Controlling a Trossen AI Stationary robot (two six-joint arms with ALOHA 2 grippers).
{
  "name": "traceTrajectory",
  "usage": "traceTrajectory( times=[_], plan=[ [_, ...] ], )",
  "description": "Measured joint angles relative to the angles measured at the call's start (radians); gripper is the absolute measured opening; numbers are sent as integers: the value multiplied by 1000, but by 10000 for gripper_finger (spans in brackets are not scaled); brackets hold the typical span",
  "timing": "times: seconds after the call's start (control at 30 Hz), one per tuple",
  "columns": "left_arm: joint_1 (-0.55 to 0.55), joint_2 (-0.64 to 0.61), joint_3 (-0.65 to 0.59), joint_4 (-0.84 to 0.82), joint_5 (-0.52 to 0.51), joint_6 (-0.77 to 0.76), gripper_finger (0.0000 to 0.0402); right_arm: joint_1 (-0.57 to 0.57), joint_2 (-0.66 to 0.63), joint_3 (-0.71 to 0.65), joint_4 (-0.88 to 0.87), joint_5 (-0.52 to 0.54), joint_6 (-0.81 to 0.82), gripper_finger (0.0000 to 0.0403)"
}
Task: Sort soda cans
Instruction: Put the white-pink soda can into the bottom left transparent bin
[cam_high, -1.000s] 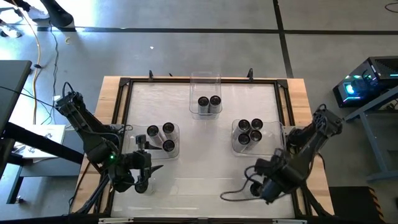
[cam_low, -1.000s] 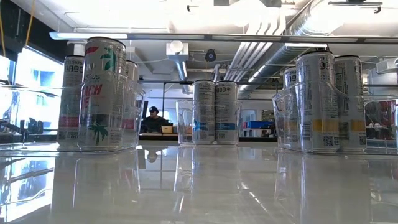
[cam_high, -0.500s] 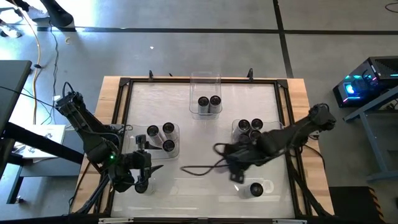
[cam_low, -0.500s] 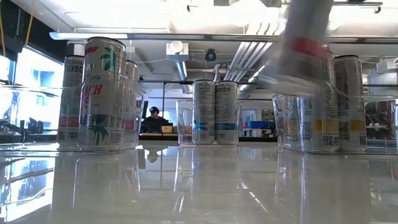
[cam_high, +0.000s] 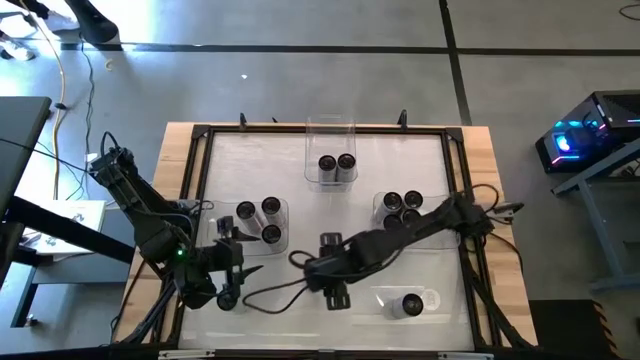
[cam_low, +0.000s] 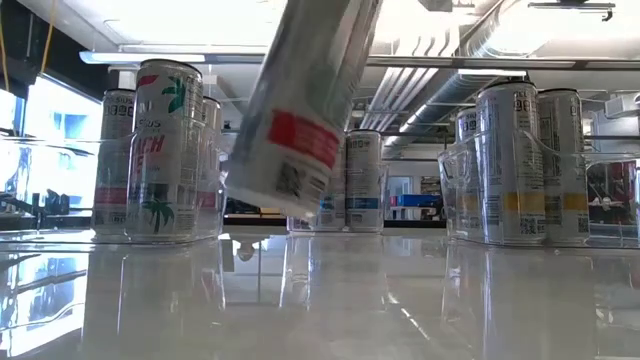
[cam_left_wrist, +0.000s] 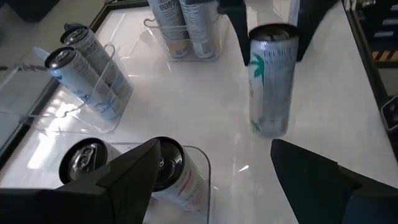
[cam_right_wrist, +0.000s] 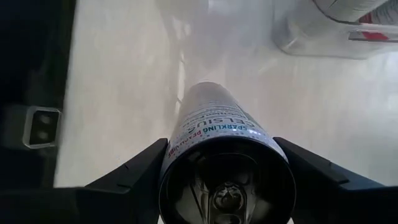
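Observation:
My right gripper (cam_high: 332, 282) hangs over the table's near middle, shut on a soda can (cam_low: 300, 120) that also shows in the left wrist view (cam_left_wrist: 272, 81). My left gripper (cam_high: 228, 282) waits open and empty by the near left corner. Other cans stand upright in clear trays: three in the left tray (cam_high: 283, 222), two in the far tray (cam_high: 330, 135), several in the right tray (cam_high: 380, 215), one in the near right tray (cam_high: 432, 298). My right gripper pinches the can's upper end (cam_right_wrist: 186, 155) between its two fingers (cam_right_wrist: 134, 174), one on each side of the wall just below the rim. The fingers come from above, pointing down. The can hangs below them, tilted, clear of the table.
The white tabletop (cam_high: 300, 190) is bounded by a dark frame (cam_high: 200, 135) set on a wooden base. My right arm's cable (cam_high: 270, 290) trails over the near part of the table. There is bare surface between the trays.
My right gripper has gone from the near right tray toward the table's left edge, as far as the near middle, carrying a can lifted clear of the table. One can has stayed in the near right tray.

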Motion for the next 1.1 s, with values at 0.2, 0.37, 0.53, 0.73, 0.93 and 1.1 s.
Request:
traceTrajectory(
  times=[0.2, 0.37, 0.53, 0.73, 0.93, 1.1],
  plan=[
    [6, 0, 0, 0, 0, -47, 300, 3, 144, 176, -108, -5, -96, 242],
    [7, 0, 0, 0, 0, -57, 300, 2, 188, 234, -101, -7, -142, 256],
    [7, 0, 0, 1, 0, -65, 300, -2, 189, 234, -99, -4, -155, 314],
    [7, 0, 0, 31, 29, -59, 300, 11, 167, 234, -106, 43, -185, 330],
    [7, 22, 0, 214, -8, 162, 300, 91, 84, 234, -110, 263, -241, 332],
    [40, 80, 0, 362, 55, 330, 300, 143, 13, 233, -212, 366, -151, 330]
  ],
)
